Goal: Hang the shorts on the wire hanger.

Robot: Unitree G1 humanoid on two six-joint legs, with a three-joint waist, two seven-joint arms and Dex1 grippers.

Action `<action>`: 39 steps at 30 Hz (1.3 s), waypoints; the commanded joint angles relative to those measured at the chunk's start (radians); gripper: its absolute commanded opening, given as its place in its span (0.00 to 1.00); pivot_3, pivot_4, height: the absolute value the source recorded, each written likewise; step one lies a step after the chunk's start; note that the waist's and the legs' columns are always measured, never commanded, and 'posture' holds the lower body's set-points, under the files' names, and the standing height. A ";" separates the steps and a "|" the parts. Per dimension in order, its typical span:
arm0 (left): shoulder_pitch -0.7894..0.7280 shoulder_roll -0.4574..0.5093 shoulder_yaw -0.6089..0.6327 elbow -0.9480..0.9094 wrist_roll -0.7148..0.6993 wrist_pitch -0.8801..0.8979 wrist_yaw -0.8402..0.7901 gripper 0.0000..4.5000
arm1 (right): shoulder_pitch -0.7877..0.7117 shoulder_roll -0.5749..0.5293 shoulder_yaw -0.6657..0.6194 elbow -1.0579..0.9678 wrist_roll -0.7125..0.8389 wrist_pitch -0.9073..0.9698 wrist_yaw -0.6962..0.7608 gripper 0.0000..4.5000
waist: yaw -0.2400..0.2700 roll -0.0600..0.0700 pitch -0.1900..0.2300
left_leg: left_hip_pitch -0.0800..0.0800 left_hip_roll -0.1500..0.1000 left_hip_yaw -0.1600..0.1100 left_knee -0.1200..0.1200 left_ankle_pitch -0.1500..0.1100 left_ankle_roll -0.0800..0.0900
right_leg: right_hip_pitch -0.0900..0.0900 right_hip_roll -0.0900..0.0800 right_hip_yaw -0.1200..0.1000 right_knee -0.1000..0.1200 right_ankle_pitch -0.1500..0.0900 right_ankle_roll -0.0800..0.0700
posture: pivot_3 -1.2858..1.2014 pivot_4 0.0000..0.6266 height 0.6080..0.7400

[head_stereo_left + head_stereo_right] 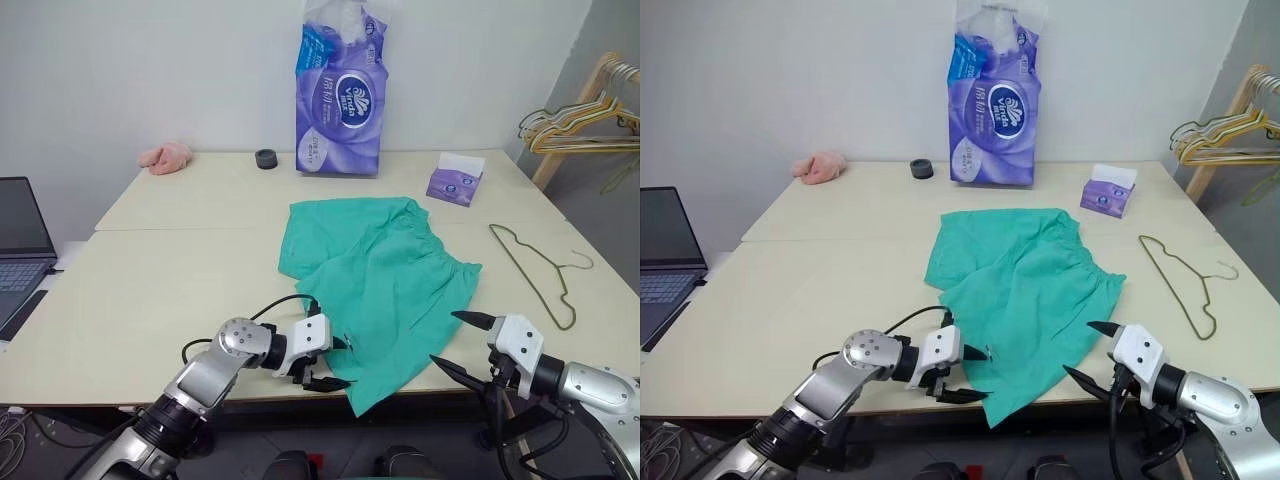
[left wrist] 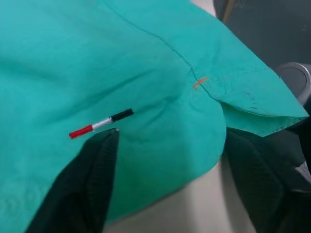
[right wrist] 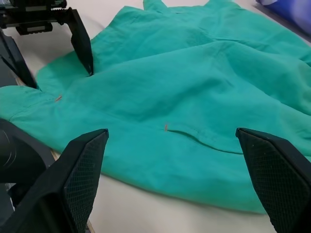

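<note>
The shorts point(image 1: 380, 285) lie spread flat on the cream table point(image 1: 170, 290), near its front edge and about mid-width, with one corner hanging slightly past the edge. The fabric is teal-green with loose folds; a short red, white and black mark point(image 2: 100, 124) sits on the cloth close to the left gripper.

The wire hanger point(image 1: 540, 268) lies flat on the table to the right of the shorts, apart from them, hook toward the right edge.

The left gripper point(image 1: 335, 363) is at the near left hem of the shorts. Its fingers point(image 2: 82, 184) are parted, one above and one below the fabric edge; no closed grip on the cloth can be confirmed.

The right gripper point(image 1: 458, 342) hovers off the front right corner of the shorts, fingers spread wide and holding nothing.

Toward the back of the table stand a purple tissue multipack point(image 1: 340, 100), a small purple tissue box point(image 1: 456, 180), a black tape roll point(image 1: 266, 159) and a pink cloth point(image 1: 166, 157). A laptop point(image 1: 22, 245) sits at the far left. A cluster of hangers point(image 1: 585, 120) hangs at the far right.
</note>
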 commanded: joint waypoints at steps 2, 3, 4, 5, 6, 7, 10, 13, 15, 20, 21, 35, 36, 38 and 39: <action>-0.028 -0.023 -0.002 0.070 0.067 -0.066 0.043 0.46 | -0.018 0.000 -0.007 -0.014 -0.015 -0.023 -0.005 1.00 | -0.001 0.000 0.000 | 0.000 0.000 0.000 0.000 0.000 0.000 | 0.001 0.000 0.000 0.000 0.000 0.000 | 0.49 0.04 1.00; -0.027 -0.025 0.000 0.076 0.069 -0.074 0.044 0.40 | -0.019 -0.004 -0.007 -0.010 -0.024 -0.027 -0.005 1.00 | -0.001 0.000 0.000 | 0.001 0.000 0.000 0.000 0.000 0.000 | 0.001 0.000 0.000 0.000 0.000 0.000 | 0.49 0.04 1.00; -0.026 -0.027 0.003 0.080 0.071 -0.083 0.048 0.33 | -0.023 -0.010 -0.007 0.003 -0.045 -0.038 -0.010 1.00 | -0.002 0.000 0.000 | 0.001 0.000 0.000 0.000 0.000 0.000 | 0.001 0.000 0.000 0.000 0.000 0.000 | 0.49 0.04 1.00; -0.024 -0.027 0.007 0.083 0.073 -0.093 0.053 0.25 | -0.031 -0.019 -0.010 0.031 -0.082 -0.054 -0.024 1.00 | -0.003 0.000 0.000 | 0.001 0.000 0.000 0.000 0.000 0.000 | 0.001 0.000 0.000 0.000 0.000 0.000 | 0.49 0.04 1.00; -0.021 -0.029 0.014 0.085 0.073 -0.102 0.060 0.19 | -0.043 -0.029 -0.012 0.066 -0.125 -0.068 -0.043 1.00 | -0.004 0.000 0.000 | 0.001 0.000 -0.001 0.000 0.000 0.000 | 0.001 0.000 0.000 0.000 0.000 0.000 | 0.49 0.04 1.00; -0.019 -0.029 0.023 0.086 0.072 -0.107 0.067 0.13 | -0.057 -0.040 -0.014 0.106 -0.168 -0.092 -0.063 1.00 | -0.005 0.000 0.000 | 0.001 0.000 -0.001 0.000 0.000 0.000 | 0.001 0.000 0.000 0.000 0.000 0.000 | 0.49 0.04 1.00; -0.017 -0.017 0.053 0.088 0.056 -0.107 0.074 0.00 | -0.113 -0.085 -0.016 0.246 -0.277 -0.187 -0.102 1.00 | -0.009 0.000 0.000 | 0.001 0.000 0.000 0.000 0.000 0.000 | 0.001 0.000 0.000 0.000 0.000 0.000 | 0.49 0.04 1.00; -0.013 0.004 0.093 0.081 0.030 -0.095 0.067 0.00 | -0.193 -0.115 -0.016 0.378 -0.306 -0.261 -0.103 1.00 | -0.014 0.000 0.000 | 0.001 0.000 0.000 0.000 0.000 0.000 | 0.001 0.000 0.000 0.000 0.000 0.000 | 0.49 0.04 1.00; -0.003 0.036 0.125 0.071 0.012 -0.091 0.051 0.00 | -0.285 -0.135 0.020 0.488 -0.347 -0.340 -0.097 1.00 | -0.019 0.001 0.001 | 0.001 0.000 0.000 -0.001 0.000 0.000 | 0.001 0.001 0.000 0.000 0.000 0.000 | 0.49 0.04 1.00; 0.014 0.080 0.173 0.049 -0.020 -0.074 0.029 0.00 | -0.470 -0.151 0.131 0.706 -0.478 -0.535 -0.119 1.00 | -0.033 0.002 0.002 | 0.002 0.001 0.001 -0.001 -0.001 0.002 | 0.000 0.001 0.000 0.001 -0.001 -0.001 | 0.50 0.04 1.00; 0.017 0.091 0.185 0.044 -0.026 -0.070 0.023 0.00 | -0.532 -0.150 0.173 0.771 -0.527 -0.590 -0.127 1.00 | -0.033 0.002 0.002 | 0.002 0.001 0.001 -0.001 -0.001 0.002 | 0.000 0.001 0.000 0.001 -0.001 -0.001 | 0.50 0.04 1.00; 0.031 0.103 0.231 0.008 -0.049 -0.034 0.022 0.00 | -0.943 -0.057 0.435 1.237 -0.736 -0.938 -0.162 0.91 | -0.033 0.003 0.003 | 0.001 0.000 0.001 0.000 -0.002 0.002 | 0.000 -0.004 0.001 0.001 0.002 -0.005 | 0.51 0.04 1.00; 0.032 0.105 0.234 0.008 -0.049 -0.034 0.021 0.00 | -0.952 -0.055 0.441 1.251 -0.737 -0.946 -0.155 0.86 | -0.033 0.003 0.003 | 0.001 0.000 0.001 0.000 -0.002 0.002 | 0.000 -0.005 0.001 0.001 0.002 -0.005 | 0.51 0.04 1.00; 0.033 0.113 0.241 0.012 -0.051 -0.035 0.014 0.00 | -0.966 -0.055 0.449 1.273 -0.730 -0.955 -0.135 0.71 | -0.033 0.003 0.003 | 0.001 0.000 0.000 0.000 -0.002 0.002 | 0.000 -0.005 0.001 0.001 0.002 -0.005 | 0.51 0.04 1.00; 0.033 0.123 0.243 0.017 -0.052 -0.036 0.003 0.00 | -0.972 -0.056 0.451 1.279 -0.724 -0.958 -0.123 0.64 | -0.034 0.003 0.003 | 0.001 0.000 0.000 0.000 -0.002 0.002 | 0.000 -0.005 0.001 0.001 0.002 -0.005 | 0.51 0.04 1.00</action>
